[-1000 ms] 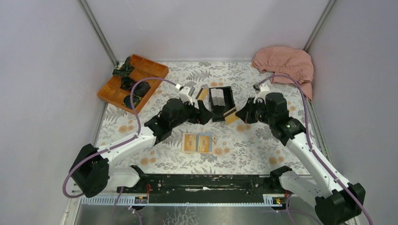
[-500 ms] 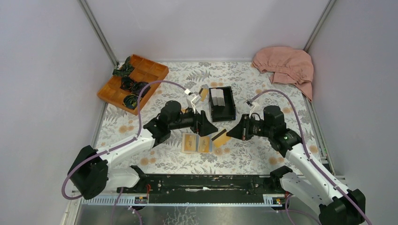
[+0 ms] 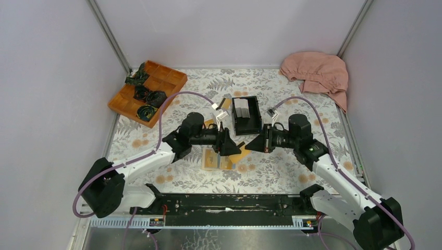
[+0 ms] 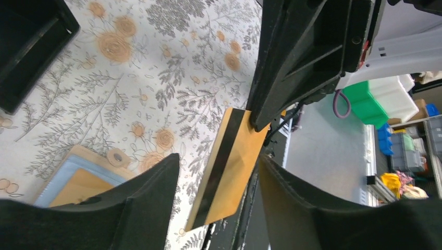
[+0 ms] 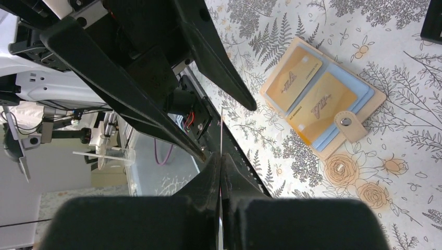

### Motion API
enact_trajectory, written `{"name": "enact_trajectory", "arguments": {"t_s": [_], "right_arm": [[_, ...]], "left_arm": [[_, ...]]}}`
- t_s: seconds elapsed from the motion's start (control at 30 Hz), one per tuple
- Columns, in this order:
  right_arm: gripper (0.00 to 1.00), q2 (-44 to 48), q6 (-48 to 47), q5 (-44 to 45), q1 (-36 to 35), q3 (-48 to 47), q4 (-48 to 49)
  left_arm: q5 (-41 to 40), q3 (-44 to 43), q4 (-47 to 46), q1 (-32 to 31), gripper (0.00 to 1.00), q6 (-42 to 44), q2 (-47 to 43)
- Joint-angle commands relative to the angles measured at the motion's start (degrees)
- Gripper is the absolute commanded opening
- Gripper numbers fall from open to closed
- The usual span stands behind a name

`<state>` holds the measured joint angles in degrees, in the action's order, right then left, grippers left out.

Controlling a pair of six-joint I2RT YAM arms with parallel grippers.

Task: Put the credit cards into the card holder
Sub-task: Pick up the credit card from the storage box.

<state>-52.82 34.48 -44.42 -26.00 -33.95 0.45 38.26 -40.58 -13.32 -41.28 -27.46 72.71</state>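
The card holder [image 3: 210, 159] lies open on the floral cloth, with two orange credit cards [image 5: 318, 107] in its slots and its snap tab [image 5: 348, 125] to one side. My right gripper [image 3: 251, 146] is shut on another orange credit card [image 4: 232, 161] with a black band. It holds that card in the air just right of the holder; the right wrist view shows it edge-on [image 5: 221, 136]. My left gripper [image 4: 219, 200] faces it, open, one finger on each side of the card's free end, with a gap on both sides. The left gripper [image 3: 233, 148] hides part of the holder from above.
A black open-topped box [image 3: 246, 115] with white cards inside stands just behind the grippers. An orange compartment tray [image 3: 147, 89] with dark bundles sits at the back left. A pink cloth [image 3: 318, 73] is heaped at the back right.
Both grippers have come forward from beside the black box to above the holder. The right one brought the card between the left fingers, and the left jaws have narrowed.
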Motion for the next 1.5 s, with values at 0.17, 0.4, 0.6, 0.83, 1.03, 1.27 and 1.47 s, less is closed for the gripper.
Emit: {"name": "enact_trajectory", "arguments": {"t_s": [0.17,0.4,0.6,0.83,1.03,1.27,1.47], "right_arm": [[0.00,-3.85,1.72,-4.27,-0.72,-0.56,6.73],[0.00,-4.61,-0.05,-2.97,-0.68,-1.74,4.49],[0.36,-2.37,-1.74,2.66,-0.57,-1.94,1.88],[0.49,5.28,-0.49,11.23,-0.56,2.84,2.68],[0.50,8.74,5.61,13.20,-0.71,10.71,11.03],[0.50,7.54,12.29,13.15,-1.57,17.56,24.59],[0.50,4.80,16.98,13.36,-2.14,20.45,35.62]], "left_arm": [[8.01,0.41,-1.32,-0.21,0.27,0.81,2.07],[7.70,0.66,-0.78,-0.24,0.00,0.80,1.20],[6.08,0.70,-1.16,-0.14,0.00,0.15,2.00],[-3.37,4.57,-8.41,-0.04,0.00,-5.15,-1.26],[-15.56,10.72,-18.92,-0.11,0.00,-14.25,-5.38],[-19.22,18.10,-35.66,-0.12,0.00,-25.57,-4.73],[-20.10,21.39,-45.59,-0.13,0.00,-31.90,-1.65]]}}
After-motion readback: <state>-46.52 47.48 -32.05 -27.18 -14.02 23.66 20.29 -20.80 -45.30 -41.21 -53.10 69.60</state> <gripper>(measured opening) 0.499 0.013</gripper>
